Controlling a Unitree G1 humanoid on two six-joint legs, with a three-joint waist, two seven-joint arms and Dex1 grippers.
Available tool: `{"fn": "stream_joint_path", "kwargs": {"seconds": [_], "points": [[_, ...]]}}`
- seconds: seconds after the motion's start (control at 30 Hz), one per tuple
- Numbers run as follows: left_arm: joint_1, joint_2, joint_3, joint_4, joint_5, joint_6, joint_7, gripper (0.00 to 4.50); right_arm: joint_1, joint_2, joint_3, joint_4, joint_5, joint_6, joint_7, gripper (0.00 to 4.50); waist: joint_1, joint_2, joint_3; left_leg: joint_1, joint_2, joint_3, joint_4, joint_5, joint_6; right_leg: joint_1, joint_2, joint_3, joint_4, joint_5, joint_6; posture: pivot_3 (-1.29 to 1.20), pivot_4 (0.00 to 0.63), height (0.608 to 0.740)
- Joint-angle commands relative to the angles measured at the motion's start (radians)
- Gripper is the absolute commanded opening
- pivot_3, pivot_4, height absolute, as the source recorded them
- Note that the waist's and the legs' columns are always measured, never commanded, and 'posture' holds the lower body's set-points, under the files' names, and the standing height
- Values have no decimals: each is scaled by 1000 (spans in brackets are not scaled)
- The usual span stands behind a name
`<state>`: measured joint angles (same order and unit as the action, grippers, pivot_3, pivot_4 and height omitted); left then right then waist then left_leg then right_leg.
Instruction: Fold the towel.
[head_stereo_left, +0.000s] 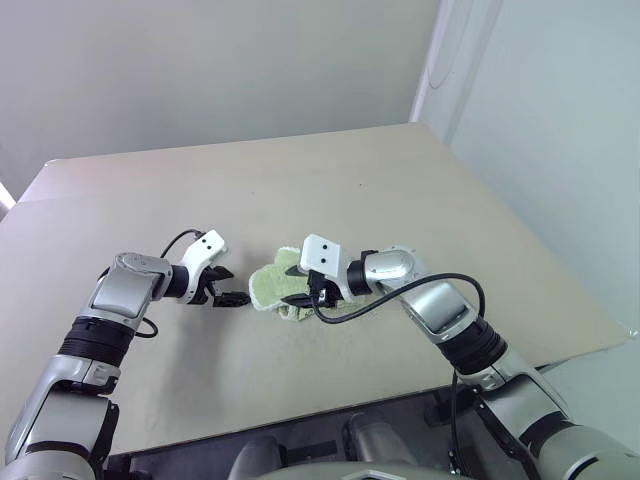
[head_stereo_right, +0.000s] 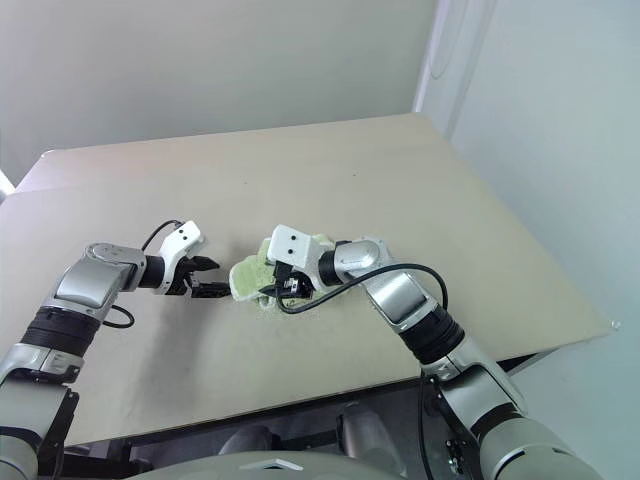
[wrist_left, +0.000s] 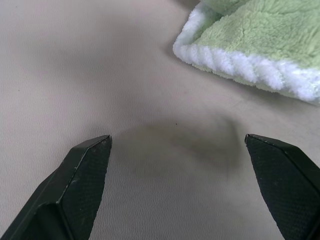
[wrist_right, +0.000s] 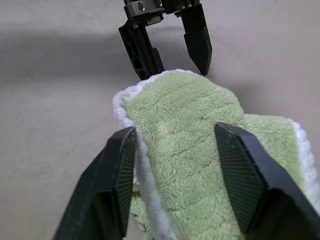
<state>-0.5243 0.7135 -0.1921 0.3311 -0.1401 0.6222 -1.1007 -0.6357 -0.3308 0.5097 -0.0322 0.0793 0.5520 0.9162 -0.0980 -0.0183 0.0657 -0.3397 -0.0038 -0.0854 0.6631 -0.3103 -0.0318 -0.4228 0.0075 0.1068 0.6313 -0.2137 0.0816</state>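
The light green towel (head_stereo_left: 268, 287) with white edging lies bunched in a small folded heap near the middle of the table. My right gripper (head_stereo_left: 306, 294) reaches over it from the right. In the right wrist view its fingers (wrist_right: 117, 170) stand apart on either side of a raised fold of the towel (wrist_right: 185, 150), which does not look pinched. My left gripper (head_stereo_left: 230, 286) rests low over the table just left of the heap, open and holding nothing. The left wrist view shows the towel's white edge (wrist_left: 240, 65) a short way beyond the left gripper (wrist_left: 177, 140).
The beige table (head_stereo_left: 350, 180) stretches away behind and to both sides of the towel. Its right edge (head_stereo_left: 560, 260) runs diagonally beside a pale wall. A black cable (head_stereo_left: 400, 295) loops off my right wrist above the near table edge.
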Motion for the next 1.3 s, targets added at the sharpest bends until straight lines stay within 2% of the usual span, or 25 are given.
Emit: {"fn": "stream_joint_path", "kwargs": {"seconds": [0.03,0.57,0.67,0.8,0.83,1.03,1.3], "points": [[-18,7,11,-30,0,-2,0,4500,-25,-10,13,-5,-20,-41,27,2654,0,0,0,0,0,0,0,0,0,0,0,0,0,0,0,0,0,740],[-15,2,7,-21,5,-13,4,4500,-36,-22,28,19,-69,-81,87,2654,0,0,0,0,0,0,0,0,0,0,0,0,0,0,0,0,0,740],[-17,2,6,-17,8,-16,5,4500,-36,-12,25,25,-78,-88,78,1701,0,0,0,0,0,0,0,0,0,0,0,0,0,0,0,0,0,740],[-20,-1,4,-12,11,-21,5,4500,-36,-3,19,28,-79,-94,75,174,0,0,0,0,0,0,0,0,0,0,0,0,0,0,0,0,0,740],[-21,-2,3,-11,12,-22,4,4500,-37,0,15,27,-76,-92,74,14,0,0,0,0,0,0,0,0,0,0,0,0,0,0,0,0,0,740],[-24,-7,3,-3,18,-27,4,4500,-33,39,-60,-7,-1,9,56,14,1,0,0,0,0,0,0,0,0,0,0,0,0,0,0,0,0,740],[-19,-17,3,3,28,-41,14,4500,-53,135,-293,-61,195,416,-83,14,2,0,0,0,0,0,0,0,0,0,0,0,0,0,0,0,0,740]]}}
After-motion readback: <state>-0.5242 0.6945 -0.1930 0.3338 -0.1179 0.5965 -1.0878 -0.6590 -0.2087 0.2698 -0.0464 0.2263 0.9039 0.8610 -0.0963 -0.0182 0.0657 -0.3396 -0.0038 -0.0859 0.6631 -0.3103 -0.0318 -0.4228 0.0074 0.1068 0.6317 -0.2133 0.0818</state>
